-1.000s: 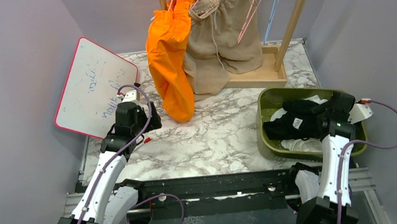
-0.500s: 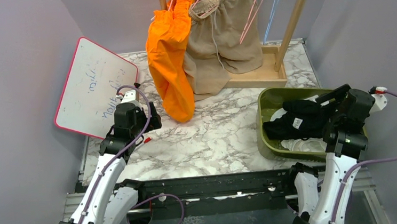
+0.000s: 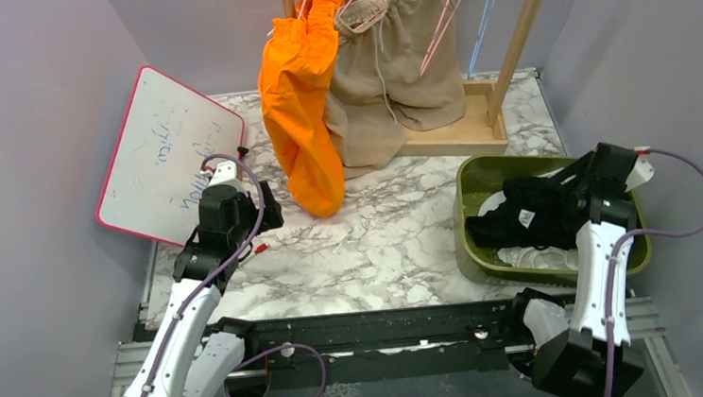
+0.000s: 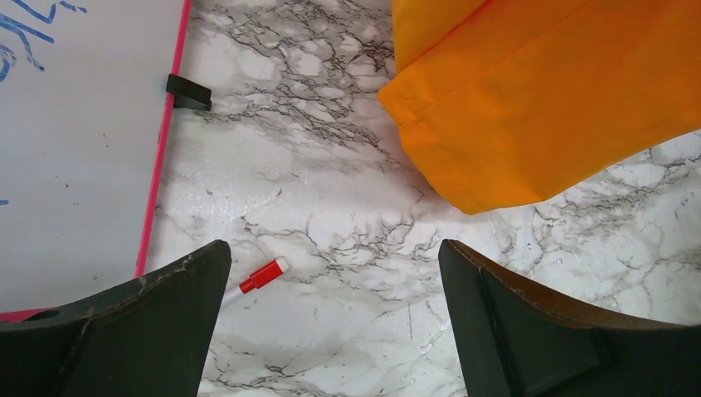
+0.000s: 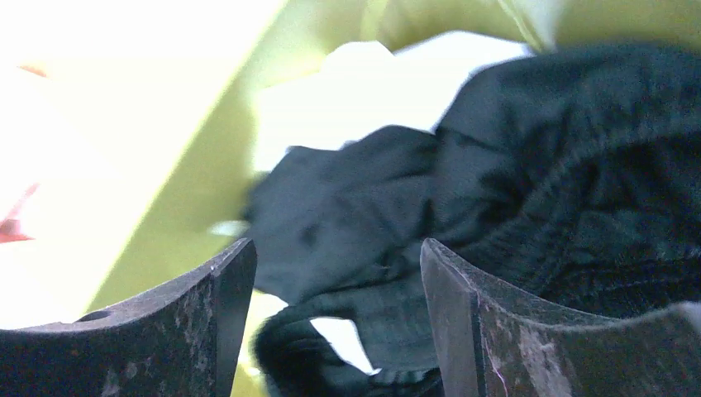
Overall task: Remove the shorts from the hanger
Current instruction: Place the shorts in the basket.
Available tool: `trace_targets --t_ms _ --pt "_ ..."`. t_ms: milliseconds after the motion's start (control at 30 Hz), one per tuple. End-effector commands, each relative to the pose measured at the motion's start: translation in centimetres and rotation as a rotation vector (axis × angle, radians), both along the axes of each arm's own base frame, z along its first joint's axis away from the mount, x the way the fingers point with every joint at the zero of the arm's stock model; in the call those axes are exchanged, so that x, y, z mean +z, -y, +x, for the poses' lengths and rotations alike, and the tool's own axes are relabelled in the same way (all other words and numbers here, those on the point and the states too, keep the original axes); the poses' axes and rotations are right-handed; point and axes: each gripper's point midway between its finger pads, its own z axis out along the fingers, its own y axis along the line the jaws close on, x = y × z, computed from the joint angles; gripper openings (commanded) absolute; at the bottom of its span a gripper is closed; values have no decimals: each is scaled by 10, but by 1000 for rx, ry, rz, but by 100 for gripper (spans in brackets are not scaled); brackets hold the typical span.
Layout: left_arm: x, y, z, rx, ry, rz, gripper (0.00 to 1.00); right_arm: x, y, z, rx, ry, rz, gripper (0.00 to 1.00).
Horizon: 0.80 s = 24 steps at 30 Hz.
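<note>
Black shorts (image 5: pixel 537 207) just under the right gripper (image 5: pixel 335 256) (jaws apart, empty) in green bin (image 5: pixel 198 190)

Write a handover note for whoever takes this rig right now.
Left tool: open, empty, well above the table, by the hem of the orange shorts.
Right tool: open, empty, over the black shorts in the bin.
Done: black and white shorts are in the bin.
Left: orange and tan shorts hang on the rack; take both off.
</note>
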Motion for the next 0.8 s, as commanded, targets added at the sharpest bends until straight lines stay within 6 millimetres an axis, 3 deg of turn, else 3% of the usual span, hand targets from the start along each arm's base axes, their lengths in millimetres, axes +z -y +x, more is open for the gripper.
trace_targets --t_ms 0,67,167,300,400,567,767 --pt "12 -6 3 21 61 14 99 117 -15 19 145 351 -133 75" --pt "16 -7 1 25 78 12 99 153 -32 21 230 468 -146 75" --pt "22 -9 -1 31 103 11 99 183 -67 21 382 563 -88 76" --pt "28 -10 -4 37 132 6 99 199 -137 20 715 680 125 76" --pt "30 -11 -5 39 141 3 99 208 -176 15 923 766 242 75" --pt "28 -12 -4 43 133 7 99 198 -206 8 1111 709 328 74" --pt "24 -10 0 39 111 18 99 152 -240 11 1239 550 404 71"
